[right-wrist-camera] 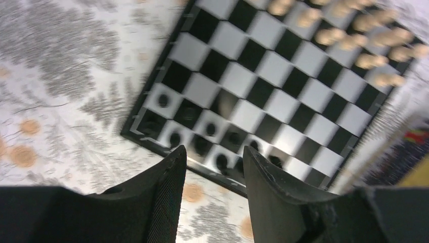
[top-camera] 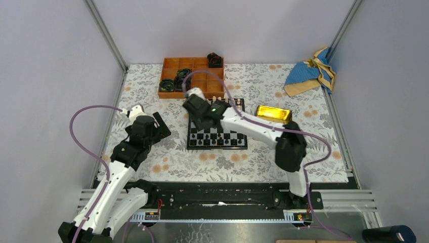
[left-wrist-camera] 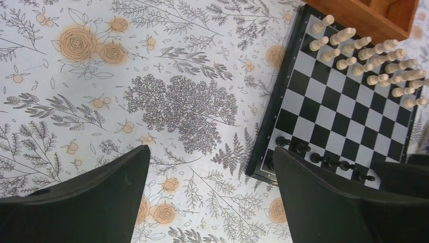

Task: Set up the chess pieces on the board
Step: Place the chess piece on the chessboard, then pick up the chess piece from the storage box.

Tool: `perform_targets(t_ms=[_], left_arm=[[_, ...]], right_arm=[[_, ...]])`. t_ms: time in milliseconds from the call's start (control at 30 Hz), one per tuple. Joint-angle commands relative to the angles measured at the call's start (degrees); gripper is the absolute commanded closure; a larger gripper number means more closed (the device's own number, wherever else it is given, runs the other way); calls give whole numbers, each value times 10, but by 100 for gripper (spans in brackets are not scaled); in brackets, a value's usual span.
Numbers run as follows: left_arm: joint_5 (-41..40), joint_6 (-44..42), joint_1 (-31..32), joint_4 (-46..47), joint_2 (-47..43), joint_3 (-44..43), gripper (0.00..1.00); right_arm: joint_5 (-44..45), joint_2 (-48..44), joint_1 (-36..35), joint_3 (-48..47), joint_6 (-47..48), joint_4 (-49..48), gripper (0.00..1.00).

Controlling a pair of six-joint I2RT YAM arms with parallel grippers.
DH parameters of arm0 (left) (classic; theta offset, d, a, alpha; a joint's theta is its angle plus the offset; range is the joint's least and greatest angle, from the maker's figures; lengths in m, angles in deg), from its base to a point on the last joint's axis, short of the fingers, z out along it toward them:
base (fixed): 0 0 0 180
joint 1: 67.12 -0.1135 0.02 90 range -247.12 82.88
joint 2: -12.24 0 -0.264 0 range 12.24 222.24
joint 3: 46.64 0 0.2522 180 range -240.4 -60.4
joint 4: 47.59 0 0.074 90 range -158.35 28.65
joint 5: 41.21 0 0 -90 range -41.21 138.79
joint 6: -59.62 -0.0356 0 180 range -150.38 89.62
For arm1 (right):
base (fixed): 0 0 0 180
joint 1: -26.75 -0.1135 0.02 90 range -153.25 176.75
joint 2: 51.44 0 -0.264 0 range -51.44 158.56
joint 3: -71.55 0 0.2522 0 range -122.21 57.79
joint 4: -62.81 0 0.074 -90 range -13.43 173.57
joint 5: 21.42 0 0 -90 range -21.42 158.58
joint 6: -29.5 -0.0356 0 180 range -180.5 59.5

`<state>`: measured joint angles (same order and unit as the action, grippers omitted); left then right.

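Looking down from the top camera, the board (top-camera: 222, 137) lies on the floral cloth (top-camera: 152, 91) in front of the orange tray (top-camera: 189, 86). The black chess pieces (top-camera: 215, 142) stand in a line along its near edge, and that line runs left to right. The right gripper (top-camera: 194, 104) hangs over the board's far left part, so the pieces lie from it toward the arm bases. The left gripper (top-camera: 163, 127) sits off the board to its left, above bare cloth.

From the left wrist, the left gripper (left-wrist-camera: 211, 152) is spread wide with only cloth between its fingers. The board's corner and black pieces (left-wrist-camera: 324, 159) lie off to one side, and the cream chessmen (left-wrist-camera: 374, 55) fill the far rows.

From the right wrist, blurred, the right gripper (right-wrist-camera: 215, 150) has its fingers parted and holds nothing. Several black pieces (right-wrist-camera: 210, 129) show just past the fingertips, on the two edge rows of the board (right-wrist-camera: 273, 66).

Judging from this, the right arm is the nearer one. A next pick would call for lining its jaws across the row rather than along it.
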<state>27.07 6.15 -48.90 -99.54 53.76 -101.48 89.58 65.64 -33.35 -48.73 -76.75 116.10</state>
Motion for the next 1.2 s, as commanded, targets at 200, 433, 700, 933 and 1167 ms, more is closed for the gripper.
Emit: perform_targets(t_ms=[200,433,700,933,1167], left_arm=[[-32,-45,1,57,76,-56,1],[-30,-35,1,74,96,-58,1],[-19,-27,1,75,71,-39,1],[-5,-25,3,75,41,-16,1],[-4,-30,3,75,31,-7,1]], right_arm=[[114,-234,160,219,-65,-33,48],[131,-327,250,360,-97,-29,47],[98,-366,344,462,-120,-54,48],[58,-352,413,501,-127,-86,48],[25,-334,450,518,-137,-111,48]])
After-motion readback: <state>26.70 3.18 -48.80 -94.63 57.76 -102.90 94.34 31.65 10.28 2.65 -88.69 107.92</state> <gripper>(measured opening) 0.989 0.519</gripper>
